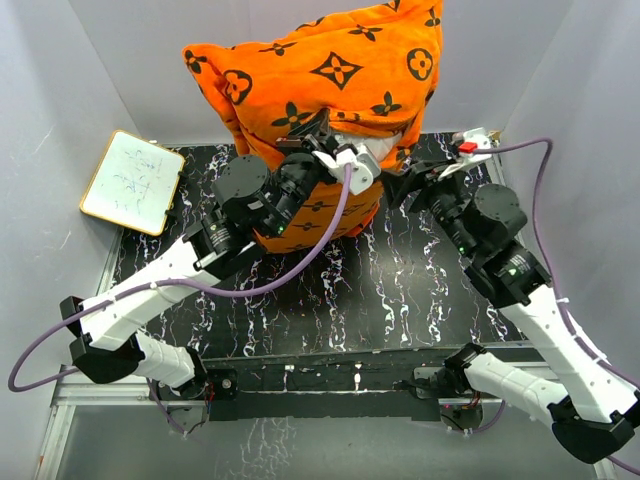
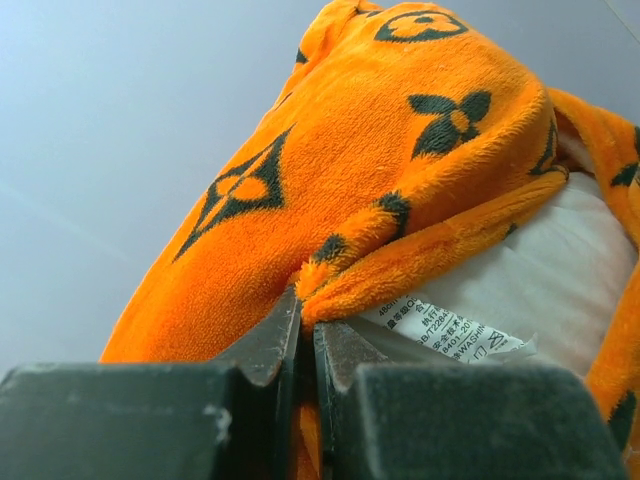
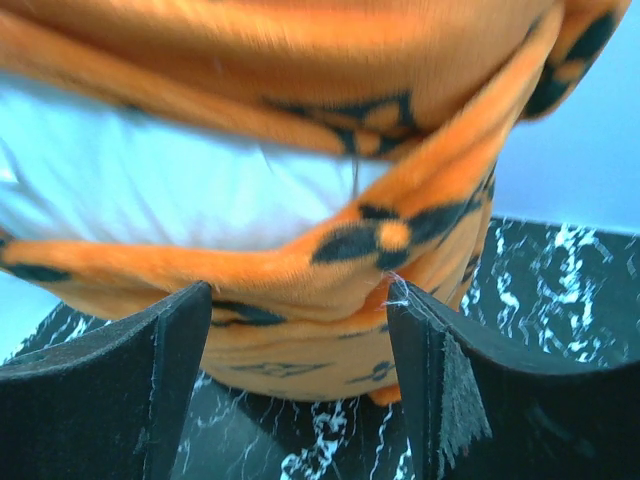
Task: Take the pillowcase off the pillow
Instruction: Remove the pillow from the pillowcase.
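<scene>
Pillowcase [image 1: 330, 70] hem clamped in left hand [image 2: 308, 320], right hand [image 3: 298, 295] spread wide at lower fold, pillow [image 2: 560, 270] exposed between

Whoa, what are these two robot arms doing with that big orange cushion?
They are taking an orange pillowcase off a white pillow. The left claw is shut on the pillowcase's hem at its open end, where the pillow peeks out. The right claw is open just in front of that opening, gripping nothing. Most of the pillow is inside the cover, at the back of the black marbled table.
</scene>
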Robot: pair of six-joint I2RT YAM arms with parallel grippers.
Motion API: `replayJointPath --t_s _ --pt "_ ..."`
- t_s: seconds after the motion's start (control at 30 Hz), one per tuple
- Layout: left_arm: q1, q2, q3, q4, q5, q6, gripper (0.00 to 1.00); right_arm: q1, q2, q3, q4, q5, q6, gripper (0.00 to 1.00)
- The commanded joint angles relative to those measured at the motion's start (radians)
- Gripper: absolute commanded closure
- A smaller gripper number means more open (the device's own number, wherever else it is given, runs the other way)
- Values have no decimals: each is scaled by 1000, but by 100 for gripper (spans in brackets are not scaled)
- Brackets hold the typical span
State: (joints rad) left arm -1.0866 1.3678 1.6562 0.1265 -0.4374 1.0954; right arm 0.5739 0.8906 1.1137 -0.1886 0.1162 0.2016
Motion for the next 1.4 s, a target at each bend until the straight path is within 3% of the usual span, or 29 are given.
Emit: replayJointPath --t_s 0.0,0.27,0.57,1.0,1.37 --pt "8 -26 109 148 21 -28 100 -3 9 165 12 52 -105 26" --pt "8 -13 148 74 6 -74 100 -3 188 373 3 19 -302 26" --pt "8 -4 196 -4 -11 -98 100 10 203 313 169 -71 -433 24" --pt "8 63 277 -80 -71 -167 100 30 100 193 242 -188 -529 22" --pt "8 72 306 -135 -60 -188 100 31 237 296 257 -164 -569 24"
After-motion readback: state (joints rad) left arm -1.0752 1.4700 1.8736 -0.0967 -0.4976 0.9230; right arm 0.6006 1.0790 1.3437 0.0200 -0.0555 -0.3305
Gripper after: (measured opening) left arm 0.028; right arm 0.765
